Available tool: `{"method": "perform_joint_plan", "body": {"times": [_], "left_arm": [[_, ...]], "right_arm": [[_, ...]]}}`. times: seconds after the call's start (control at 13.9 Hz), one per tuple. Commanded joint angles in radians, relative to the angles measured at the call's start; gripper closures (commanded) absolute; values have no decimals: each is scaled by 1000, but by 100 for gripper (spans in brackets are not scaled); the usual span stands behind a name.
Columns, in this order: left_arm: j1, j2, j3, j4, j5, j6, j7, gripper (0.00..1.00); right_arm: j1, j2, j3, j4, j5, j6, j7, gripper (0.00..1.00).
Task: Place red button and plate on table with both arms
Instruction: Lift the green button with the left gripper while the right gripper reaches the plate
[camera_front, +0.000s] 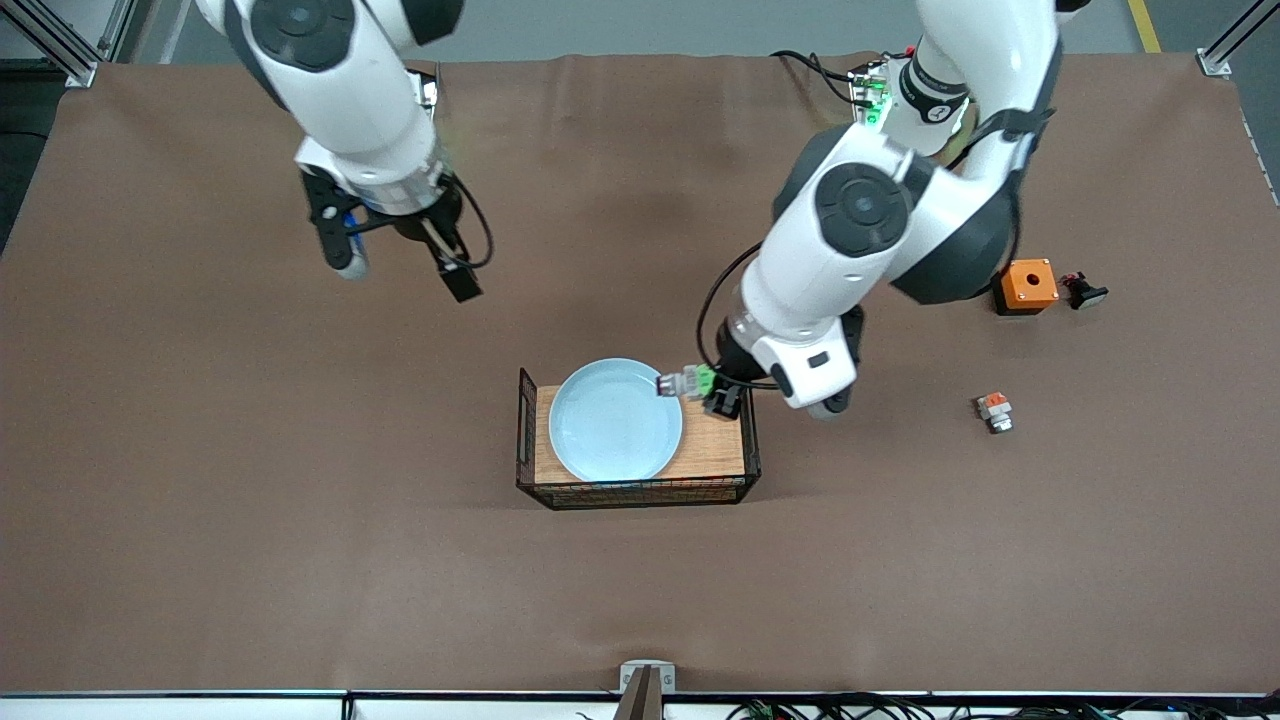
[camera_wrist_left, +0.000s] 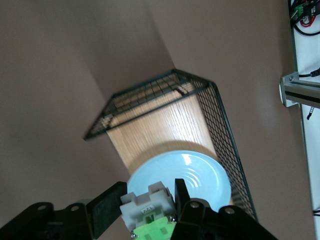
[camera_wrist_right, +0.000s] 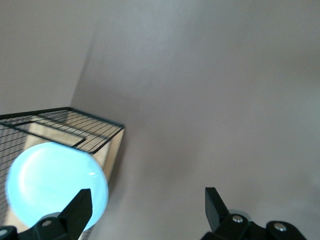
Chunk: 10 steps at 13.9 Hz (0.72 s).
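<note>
The red button (camera_front: 684, 382), a small white-grey part with a green patch, hangs over the rim of the pale-blue plate (camera_front: 610, 425). My left gripper (camera_front: 712, 388) is shut on it. The left wrist view shows the button (camera_wrist_left: 148, 207) pinched between the black fingers (camera_wrist_left: 107, 206), with the plate (camera_wrist_left: 200, 175) below. The plate lies on a wooden board inside a black wire basket (camera_front: 640, 492) in the middle of the brown table (camera_front: 300, 520). My right gripper (camera_front: 400, 268) hangs open and holds nothing, above bare cloth toward the right arm's end. Its wrist view shows the plate (camera_wrist_right: 45, 180) off to one side.
Toward the left arm's end of the table lie a small part with an orange patch (camera_front: 995, 410), an orange box with a hole (camera_front: 1027, 284) and a small black part (camera_front: 1083, 291) beside it. A circuit board with cables (camera_front: 872, 95) sits by the left arm's base.
</note>
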Motion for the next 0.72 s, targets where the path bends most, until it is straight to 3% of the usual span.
{"method": "perform_joint_plan", "body": {"times": [0.0, 0.29, 0.65], "left_arm": [[53, -68, 7, -40, -21, -109, 246, 100], [166, -125, 7, -113, -15, -235, 684, 100], [275, -188, 7, -366, 49, -109, 1164, 100]], "right_arm": [[21, 90, -11, 63, -11, 74, 136, 1], [35, 228, -12, 177, -42, 85, 145, 1], [90, 328, -12, 206, -107, 151, 223, 2]]}}
